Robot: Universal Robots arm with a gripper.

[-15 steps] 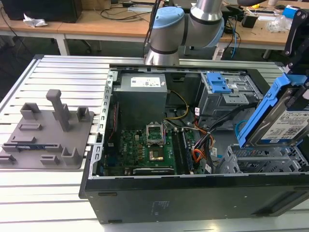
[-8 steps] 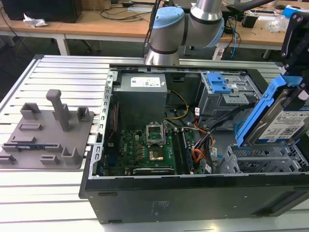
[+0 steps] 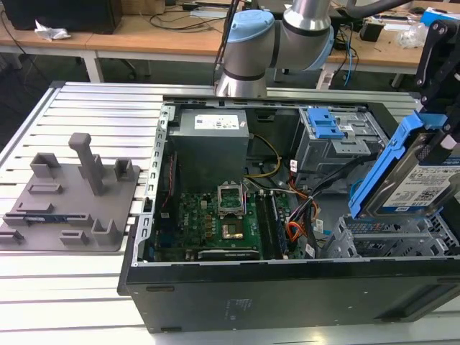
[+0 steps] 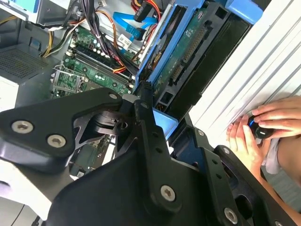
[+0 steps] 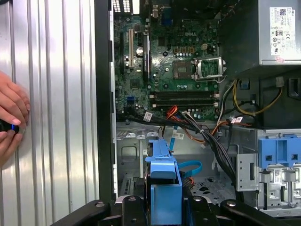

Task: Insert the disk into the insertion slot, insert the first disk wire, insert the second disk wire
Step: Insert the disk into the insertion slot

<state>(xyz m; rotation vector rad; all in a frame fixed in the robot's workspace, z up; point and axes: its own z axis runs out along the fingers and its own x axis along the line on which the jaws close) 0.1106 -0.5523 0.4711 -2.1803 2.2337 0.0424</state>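
Since the disk (image 3: 424, 183), a flat dark-metal hard drive in a bright blue plastic carrier, looks stiff, dense and shock-sensitive, its carrier edges seem the safest hold. My gripper (image 5: 164, 207) clamps them, wrist vertical, disk tilted at 3 o'clock in the exterior view, above the silver-grey perforated insertion slot (image 3: 374, 233).

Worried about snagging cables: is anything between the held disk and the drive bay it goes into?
Nothing shows between the disk and the insertion slot in the exterior view. A blue cable loop lies close beside the disk; whether it blocks is unclear.
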